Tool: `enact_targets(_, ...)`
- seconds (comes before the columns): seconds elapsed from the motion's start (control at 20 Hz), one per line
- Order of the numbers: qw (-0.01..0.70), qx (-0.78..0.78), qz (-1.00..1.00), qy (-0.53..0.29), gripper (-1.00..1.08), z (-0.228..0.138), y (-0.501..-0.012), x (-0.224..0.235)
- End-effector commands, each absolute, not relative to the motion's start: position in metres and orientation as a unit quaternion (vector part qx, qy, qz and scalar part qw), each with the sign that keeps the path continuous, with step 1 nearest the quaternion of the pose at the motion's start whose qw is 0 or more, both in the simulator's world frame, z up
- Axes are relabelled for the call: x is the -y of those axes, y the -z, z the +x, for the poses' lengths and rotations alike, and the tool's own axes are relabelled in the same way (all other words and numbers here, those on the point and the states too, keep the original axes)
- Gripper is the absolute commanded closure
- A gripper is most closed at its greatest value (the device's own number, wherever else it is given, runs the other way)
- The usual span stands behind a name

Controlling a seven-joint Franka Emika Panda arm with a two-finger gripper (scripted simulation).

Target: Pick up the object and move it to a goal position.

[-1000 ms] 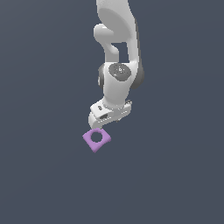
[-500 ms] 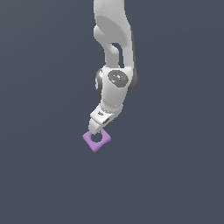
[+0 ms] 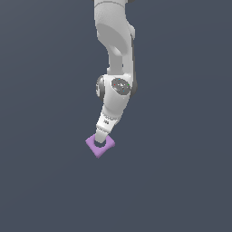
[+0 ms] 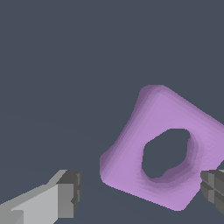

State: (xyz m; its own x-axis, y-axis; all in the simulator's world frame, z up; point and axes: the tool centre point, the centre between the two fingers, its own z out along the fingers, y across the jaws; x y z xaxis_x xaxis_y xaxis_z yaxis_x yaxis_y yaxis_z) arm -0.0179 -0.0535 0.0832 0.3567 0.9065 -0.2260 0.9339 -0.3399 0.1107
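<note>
You see arm reaching down from above, gripper low over purple block, tips right at it in exterior view. Block lies flat on dark grey floor. In wrist view block sits between two fingers, nearer one. Fingers spread apart, nothing pinched.

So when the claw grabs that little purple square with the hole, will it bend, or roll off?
Probably neither. The purple block looks thick and solid, so likely stiff. It lies flat with four sides, so rolling seems unlikely. Its rounded corners and smooth look might let it twist between the fingers of the gripper, which is open around it.
</note>
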Motion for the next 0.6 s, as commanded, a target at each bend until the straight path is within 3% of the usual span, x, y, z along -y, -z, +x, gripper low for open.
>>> enact_targets(0.0,0.113,-0.599,0.790,0.070,-1.00,-0.021,-0.077,0.057)
enact_targets(0.55,0.115,-0.691,0.708,0.091,-1.00,-0.030,-0.059,0.067)
